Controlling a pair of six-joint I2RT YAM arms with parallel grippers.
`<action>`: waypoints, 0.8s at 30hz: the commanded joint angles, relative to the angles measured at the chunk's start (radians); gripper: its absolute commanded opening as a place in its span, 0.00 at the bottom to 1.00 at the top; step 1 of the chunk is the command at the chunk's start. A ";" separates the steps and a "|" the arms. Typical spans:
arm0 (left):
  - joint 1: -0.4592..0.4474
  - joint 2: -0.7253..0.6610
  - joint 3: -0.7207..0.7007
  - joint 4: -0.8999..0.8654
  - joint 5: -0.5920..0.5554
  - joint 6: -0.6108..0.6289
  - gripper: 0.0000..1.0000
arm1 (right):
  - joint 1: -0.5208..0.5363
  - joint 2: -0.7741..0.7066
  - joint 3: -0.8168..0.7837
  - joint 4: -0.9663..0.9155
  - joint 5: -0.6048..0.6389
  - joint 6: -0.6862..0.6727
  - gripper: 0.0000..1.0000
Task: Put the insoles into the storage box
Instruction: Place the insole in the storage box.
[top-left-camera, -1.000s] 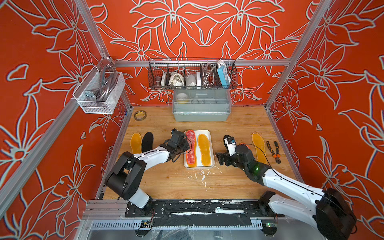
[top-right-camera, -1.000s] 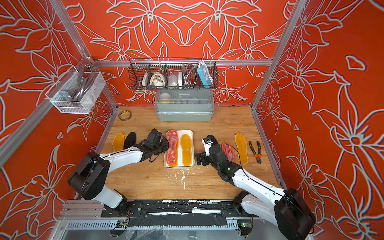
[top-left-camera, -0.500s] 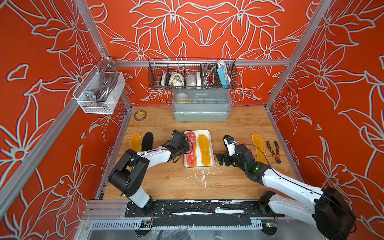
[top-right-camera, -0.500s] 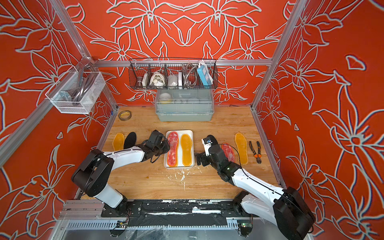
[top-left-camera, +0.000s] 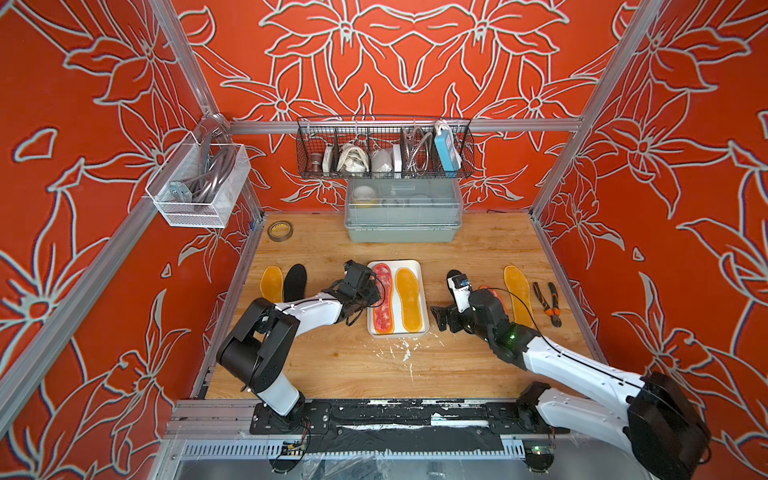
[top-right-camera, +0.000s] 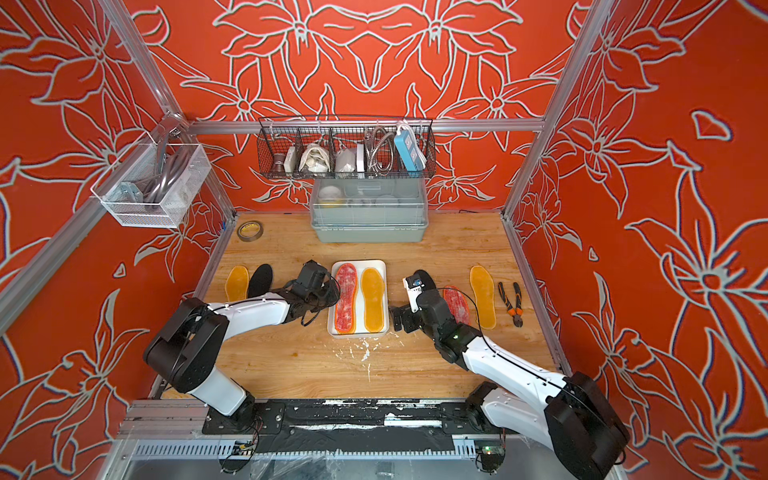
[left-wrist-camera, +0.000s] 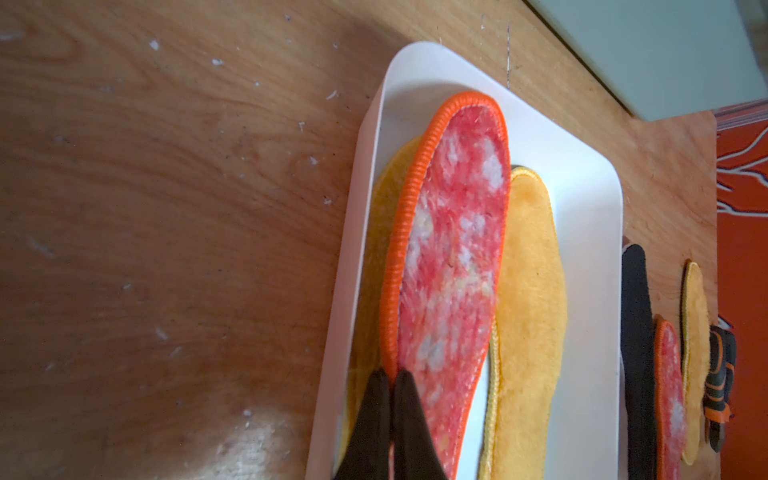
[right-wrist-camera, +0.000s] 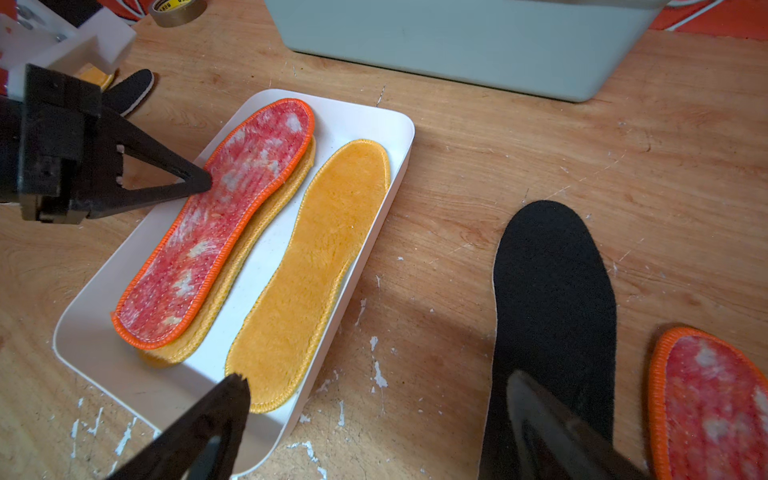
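Three insoles (top-right-camera: 483, 297) between storage box (top-right-camera: 359, 264) and pliers (top-right-camera: 511, 303)

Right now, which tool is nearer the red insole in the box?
Left. The left tool pinches the red insole; the right tool hangs open beside the box.

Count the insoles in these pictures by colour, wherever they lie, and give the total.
Amber-yellow insoles: 4 (two in the storage box, two on the table)
Red-and-white mottled insoles: 2 (one in the box, one on the table)
Black insoles: 2 (both on the table)
Total: 8
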 joint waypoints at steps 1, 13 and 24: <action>-0.009 -0.001 0.007 -0.008 -0.007 -0.002 0.00 | 0.007 0.006 0.009 0.009 0.014 0.008 1.00; -0.011 0.004 0.008 -0.011 -0.003 -0.006 0.04 | 0.006 0.016 0.011 0.012 0.010 0.008 1.00; -0.011 -0.013 0.006 -0.028 -0.007 -0.013 0.23 | 0.007 0.028 0.019 0.010 0.001 0.009 1.00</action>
